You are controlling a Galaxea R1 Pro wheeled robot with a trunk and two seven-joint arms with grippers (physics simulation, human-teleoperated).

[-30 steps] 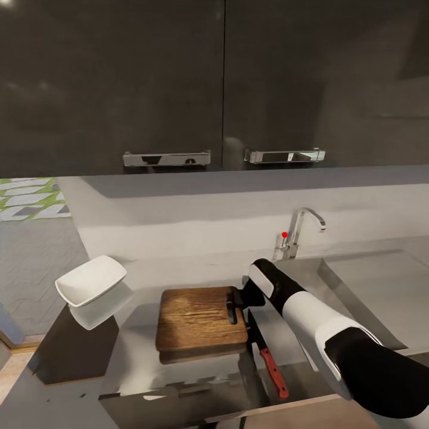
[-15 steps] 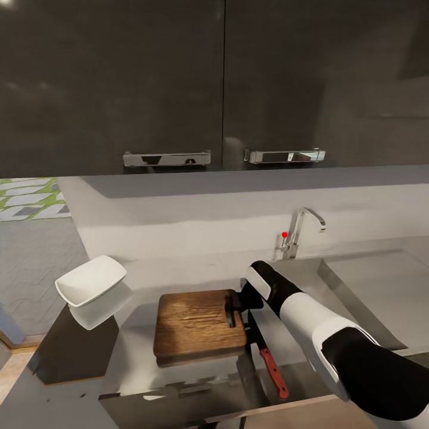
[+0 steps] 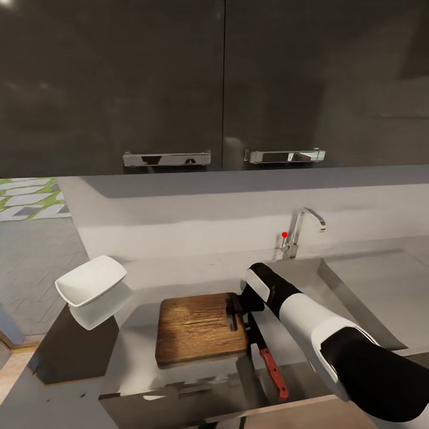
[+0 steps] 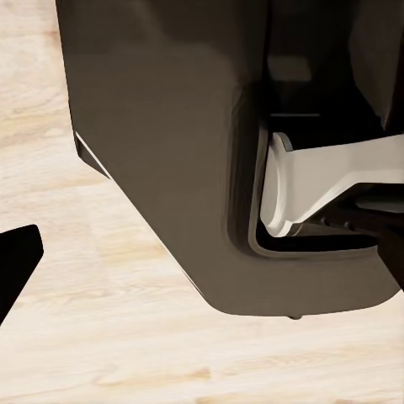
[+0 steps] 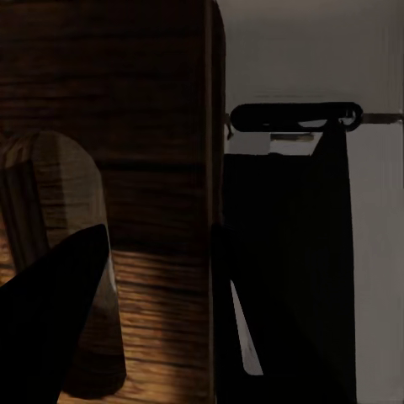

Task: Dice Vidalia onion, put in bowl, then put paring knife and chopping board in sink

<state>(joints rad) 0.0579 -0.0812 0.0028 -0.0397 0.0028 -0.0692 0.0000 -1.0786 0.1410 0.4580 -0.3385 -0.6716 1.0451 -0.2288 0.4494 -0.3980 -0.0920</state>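
Glossy black cupboards [image 3: 149, 77] fill the upper half of the head view; below them the grey desk [image 3: 179, 268] runs across the frame. At lower centre is the board [image 3: 199, 328], its slotted end turned right, toward the sink [image 3: 381, 292] at right, with the tap [image 3: 298, 229] behind. The right claw [image 3: 235, 313] sits at that slotted end, one finger seemingly in the slot, lowering the raised board onto the desk. The knife [image 3: 268, 360] lies just right of the board, red handle toward the lower edge. The white bowl [image 3: 90, 280] rests at middle left, well apart.

Left wrist view: wood floor [image 4: 101, 320] and a dark cabinet corner [image 4: 168, 151], with the arm seemingly hanging idle; whether that claw is spread I cannot tell.

Right wrist view: the board's [image 5: 143, 126] edge passes between the spread fingers [image 5: 50, 328], one over the wood, the other beside it; whether they pinch I cannot tell.
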